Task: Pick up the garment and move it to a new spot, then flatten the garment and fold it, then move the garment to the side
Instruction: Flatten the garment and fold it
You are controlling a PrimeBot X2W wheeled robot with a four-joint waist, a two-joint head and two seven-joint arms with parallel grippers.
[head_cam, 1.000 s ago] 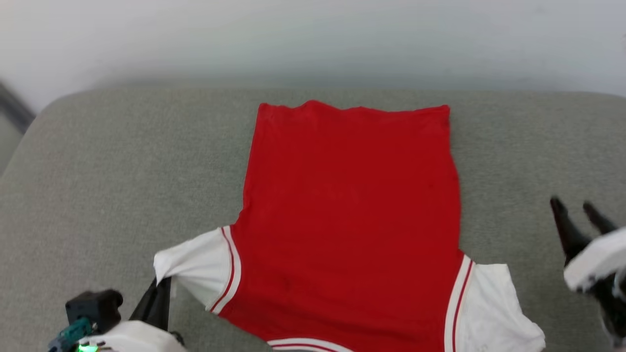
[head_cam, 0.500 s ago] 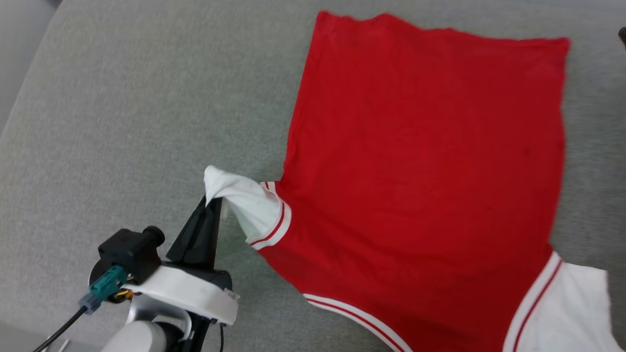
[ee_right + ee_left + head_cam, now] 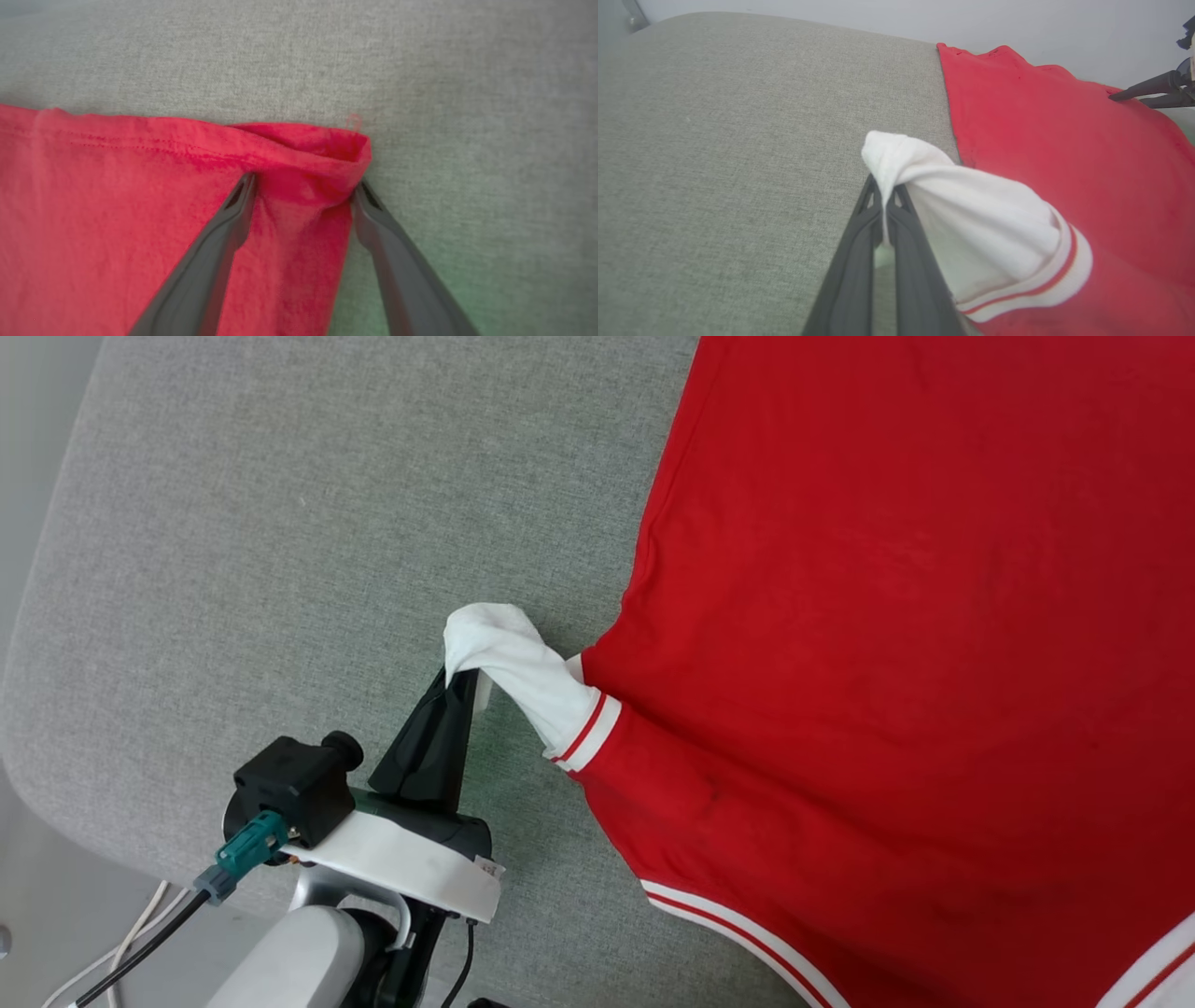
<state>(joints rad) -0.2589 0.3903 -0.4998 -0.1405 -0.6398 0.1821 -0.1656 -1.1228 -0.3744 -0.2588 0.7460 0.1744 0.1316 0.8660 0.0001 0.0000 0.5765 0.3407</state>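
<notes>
The garment [image 3: 887, 663] lay flat on the gray cushion [image 3: 280, 523], filling the right of the head view. The left gripper [image 3: 462, 677] was pinched tight on the tip of the white sleeve [image 3: 509, 658], which was lifted at frame centre. Bare cushion spread across the upper left to its rounded edge. In the right wrist view, the right gripper [image 3: 303, 186] stood wide, straddling the rumpled hem corner [image 3: 327, 140], with bare cushion above and to the right.

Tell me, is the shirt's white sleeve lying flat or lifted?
Lifted: the left gripper, fingers shut, pinches the white sleeve, bunched and raised off the grey cushion.
</notes>
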